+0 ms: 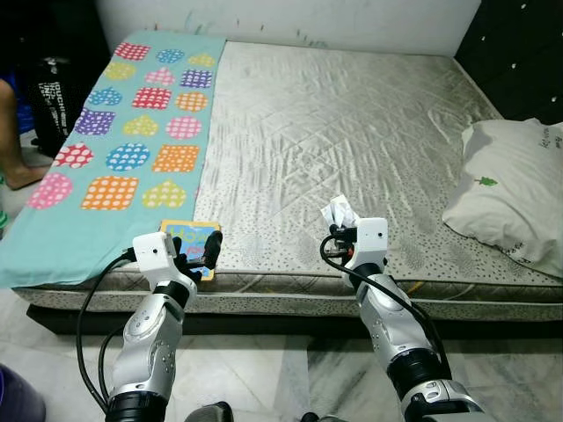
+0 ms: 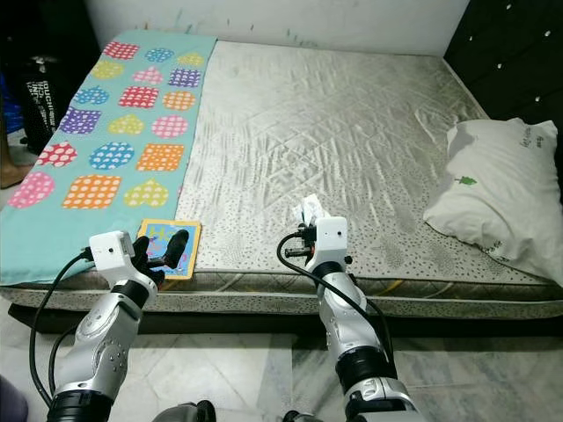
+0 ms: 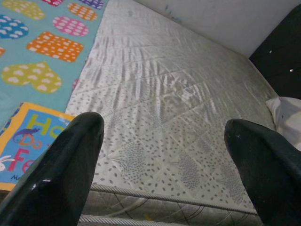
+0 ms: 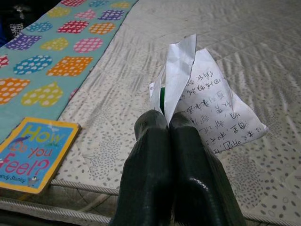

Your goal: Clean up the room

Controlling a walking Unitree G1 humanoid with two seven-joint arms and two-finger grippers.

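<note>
Paper (image 4: 207, 106) — a crumpled white sheet with handwriting — sits at lower centre of the eye views, pinched between the pressed-together fingers of the right gripper (image 1: 338, 221) above the mattress (image 1: 352, 123) near its front edge. It stands up from the fingertips, its peak pointing up and away toward the wall. At lower left, the left gripper (image 1: 201, 252) hovers with fingers spread over a book (image 2: 171, 242) lying flat at the mattress edge, beside a teal blanket (image 1: 123, 132) with coloured hearts. A pillow (image 1: 515, 189) lies at the right — well apart. A person's leg (image 1: 13, 141) shows at the far left.
</note>
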